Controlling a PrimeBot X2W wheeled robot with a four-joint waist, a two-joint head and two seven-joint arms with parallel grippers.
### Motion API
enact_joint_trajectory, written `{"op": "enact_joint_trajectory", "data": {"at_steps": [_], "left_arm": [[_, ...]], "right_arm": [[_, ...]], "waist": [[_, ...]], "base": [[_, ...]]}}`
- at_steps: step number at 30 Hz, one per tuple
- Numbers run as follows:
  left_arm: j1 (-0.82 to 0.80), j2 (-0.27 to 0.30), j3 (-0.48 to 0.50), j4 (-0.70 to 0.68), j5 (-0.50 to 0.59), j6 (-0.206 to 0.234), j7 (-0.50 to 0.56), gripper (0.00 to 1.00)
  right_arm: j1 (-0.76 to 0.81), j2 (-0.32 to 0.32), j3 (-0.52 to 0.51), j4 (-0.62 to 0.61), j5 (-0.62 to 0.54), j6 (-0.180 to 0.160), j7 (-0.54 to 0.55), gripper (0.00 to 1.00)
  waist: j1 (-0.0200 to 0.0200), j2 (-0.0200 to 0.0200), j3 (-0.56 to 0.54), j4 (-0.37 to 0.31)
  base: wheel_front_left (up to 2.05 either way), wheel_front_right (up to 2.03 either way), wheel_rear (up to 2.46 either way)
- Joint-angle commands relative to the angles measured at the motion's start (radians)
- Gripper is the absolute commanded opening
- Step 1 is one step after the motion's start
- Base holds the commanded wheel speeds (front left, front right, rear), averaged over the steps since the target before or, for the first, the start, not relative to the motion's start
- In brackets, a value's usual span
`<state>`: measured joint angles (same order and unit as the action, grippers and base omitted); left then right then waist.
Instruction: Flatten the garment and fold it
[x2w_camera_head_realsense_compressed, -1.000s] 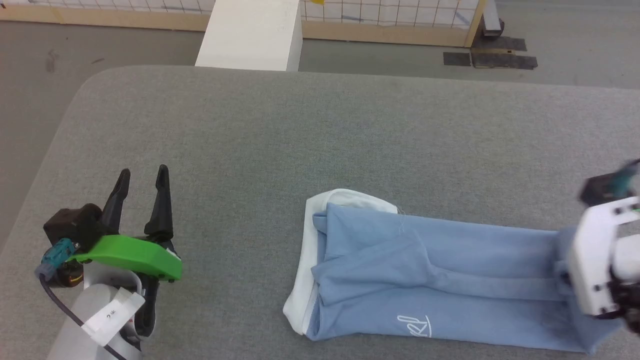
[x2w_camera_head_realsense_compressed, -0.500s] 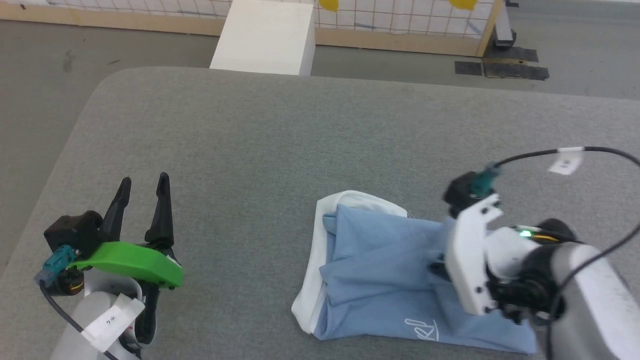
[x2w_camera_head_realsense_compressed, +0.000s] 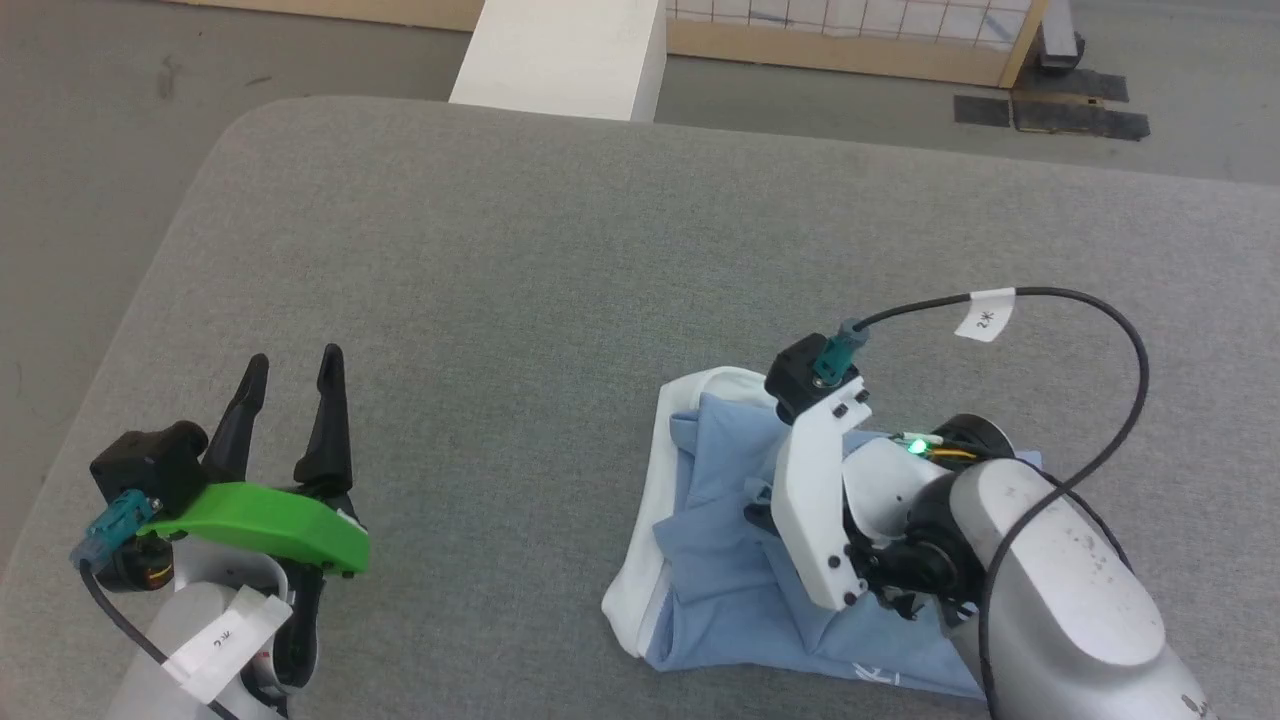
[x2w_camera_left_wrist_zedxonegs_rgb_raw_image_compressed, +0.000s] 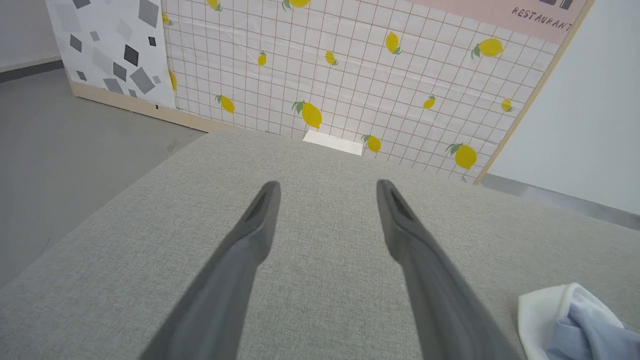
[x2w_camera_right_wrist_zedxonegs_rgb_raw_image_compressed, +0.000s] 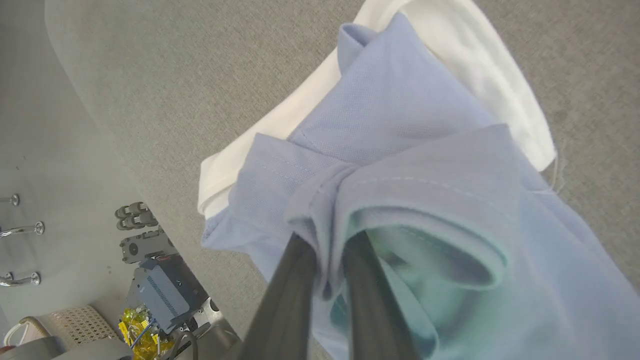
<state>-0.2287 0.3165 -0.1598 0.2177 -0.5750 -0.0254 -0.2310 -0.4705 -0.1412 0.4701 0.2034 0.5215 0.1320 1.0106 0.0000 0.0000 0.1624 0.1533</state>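
Observation:
The garment (x2w_camera_head_realsense_compressed: 715, 520) is a light blue polo with a white collar (x2w_camera_head_realsense_compressed: 648, 510), lying bunched on the grey table (x2w_camera_head_realsense_compressed: 500, 250) at the lower right of the head view. My right gripper (x2w_camera_head_realsense_compressed: 760, 512) hangs over its middle, fingers mostly hidden under the white wrist bracket. In the right wrist view the right gripper (x2w_camera_right_wrist_zedxonegs_rgb_raw_image_compressed: 327, 245) is shut on a doubled blue hem fold of the garment (x2w_camera_right_wrist_zedxonegs_rgb_raw_image_compressed: 400, 125), lifted above the collar end. My left gripper (x2w_camera_head_realsense_compressed: 292, 362) stands open and empty at the lower left, well apart from the cloth. The left wrist view shows the left gripper (x2w_camera_left_wrist_zedxonegs_rgb_raw_image_compressed: 328, 186) over bare table, with the garment's (x2w_camera_left_wrist_zedxonegs_rgb_raw_image_compressed: 590, 330) collar corner at the lower right.
A white box (x2w_camera_head_realsense_compressed: 565, 55) stands just beyond the table's far edge, with a wooden-framed panel (x2w_camera_head_realsense_compressed: 850, 50) and dark floor mats (x2w_camera_head_realsense_compressed: 1050, 110) behind. The table's rounded left corner (x2w_camera_head_realsense_compressed: 230, 130) drops to the floor. A black cable (x2w_camera_head_realsense_compressed: 1100, 330) loops above my right arm.
My right gripper has travelled left across the table with the garment's far end in it, doubling the long blue strip over toward the collar. The head camera has shifted. The left arm stays put.

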Motion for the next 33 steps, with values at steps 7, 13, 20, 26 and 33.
{"op": "enact_joint_trajectory", "data": {"at_steps": [7,13,20,26,33], "left_arm": [[-0.015,-0.004,-0.004,0.008,-0.006,0.001,-0.01,1.0],[-0.018,-0.006,-0.005,0.021,-0.01,-0.003,-0.013,1.0],[-0.016,-0.001,0.0,0.031,-0.015,-0.003,-0.016,1.0],[-0.008,0.003,-0.001,0.026,-0.018,0.003,-0.012,1.0],[0.008,0.016,0.001,0.013,-0.013,0.014,-0.011,1.0]], "right_arm": [[-0.04,0.03,0.043,0.127,-0.001,-0.001,-0.075,0.0],[-0.053,0.044,0.06,0.2,0.015,-0.001,-0.117,0.11],[-0.086,0.065,0.116,0.162,0.099,-0.001,-0.144,1.0],[-0.112,0.072,0.16,0.089,0.168,-0.001,-0.171,1.0],[-0.132,0.047,0.122,0.006,0.19,-0.001,-0.297,1.0]], "waist": [[0.0,0.0,0.019,0.012],[0.0,0.0,0.018,0.01],[0.0,0.0,0.002,-0.001],[0.0,0.0,-0.02,-0.011],[0.0,0.0,-0.059,-0.034]], "base": [[0.0,0.0,0.0],[0.0,0.0,0.0],[0.0,0.0,0.0],[0.0,0.0,0.0],[0.0,0.0,0.0]]}}
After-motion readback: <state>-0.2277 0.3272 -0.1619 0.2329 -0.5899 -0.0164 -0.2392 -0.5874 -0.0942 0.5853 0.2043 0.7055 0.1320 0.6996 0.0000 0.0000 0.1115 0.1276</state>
